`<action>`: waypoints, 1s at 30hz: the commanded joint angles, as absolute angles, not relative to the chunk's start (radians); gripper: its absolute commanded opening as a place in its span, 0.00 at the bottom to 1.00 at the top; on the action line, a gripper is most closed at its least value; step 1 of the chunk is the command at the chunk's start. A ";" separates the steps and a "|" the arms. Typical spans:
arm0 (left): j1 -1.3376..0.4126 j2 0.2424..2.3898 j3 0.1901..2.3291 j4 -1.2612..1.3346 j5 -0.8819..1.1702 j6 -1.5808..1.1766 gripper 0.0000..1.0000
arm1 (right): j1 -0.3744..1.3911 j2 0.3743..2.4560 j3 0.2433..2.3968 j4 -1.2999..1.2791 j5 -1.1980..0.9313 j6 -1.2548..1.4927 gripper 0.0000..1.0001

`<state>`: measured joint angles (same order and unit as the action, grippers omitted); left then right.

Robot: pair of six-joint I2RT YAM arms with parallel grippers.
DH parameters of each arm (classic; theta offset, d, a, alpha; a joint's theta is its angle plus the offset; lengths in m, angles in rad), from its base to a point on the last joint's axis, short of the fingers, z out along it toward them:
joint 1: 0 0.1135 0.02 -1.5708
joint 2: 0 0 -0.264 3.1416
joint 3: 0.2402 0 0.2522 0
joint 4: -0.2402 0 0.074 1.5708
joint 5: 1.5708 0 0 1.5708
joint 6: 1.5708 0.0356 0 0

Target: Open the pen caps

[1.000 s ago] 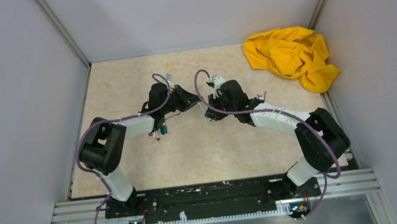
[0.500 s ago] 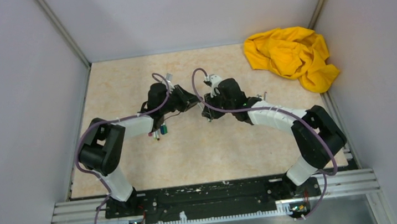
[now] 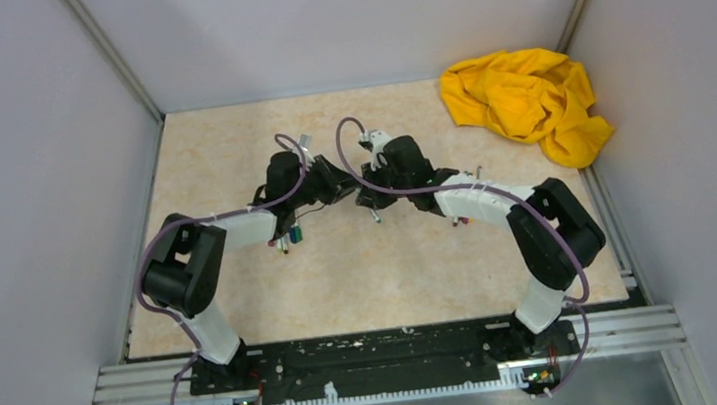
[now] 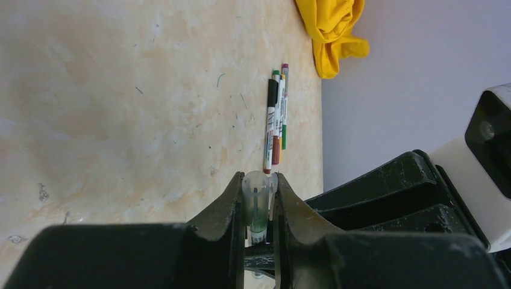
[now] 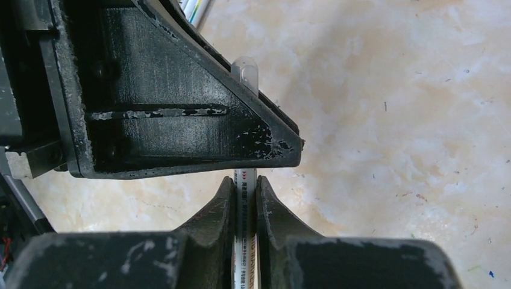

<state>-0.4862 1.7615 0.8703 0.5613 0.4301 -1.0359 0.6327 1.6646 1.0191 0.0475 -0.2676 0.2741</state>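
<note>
At centre, left tool clamps 1 cap, right tool clamps 1 barrel.

Two robot arms bend inward over a beige table. The left gripper and right gripper meet near its middle, and a pen pokes from the right one toward the near edge. Coloured pen caps lie beside the left arm, and a yellow cloth sits crumpled in the far right corner.

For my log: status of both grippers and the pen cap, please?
Left gripper shut on translucent pen cap. Right gripper shut on pen barrel. Spare pens lie apart.
</note>
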 commanded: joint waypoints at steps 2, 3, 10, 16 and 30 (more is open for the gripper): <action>-0.482 1.750 0.885 0.517 0.333 -0.974 0.00 | 0.650 1.668 1.049 0.065 -0.249 0.266 0.00; -0.471 1.759 0.914 0.483 0.296 -0.948 0.00 | 0.650 1.663 1.026 0.062 -0.237 0.271 0.00; -0.355 1.860 1.104 0.361 0.224 -0.876 0.00 | 0.650 1.634 0.844 0.114 -0.220 0.305 0.00; -0.314 1.909 1.145 0.316 0.184 -0.847 0.00 | 0.650 1.595 0.808 0.125 -0.189 0.323 0.00; -0.220 1.938 1.190 0.271 0.161 -0.836 0.00 | 0.666 1.519 0.711 0.137 -0.177 0.360 0.00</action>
<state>-0.4397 1.8900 1.1530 0.2024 0.5579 -0.8936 0.6353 1.5974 0.7914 0.3805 -0.1158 0.3710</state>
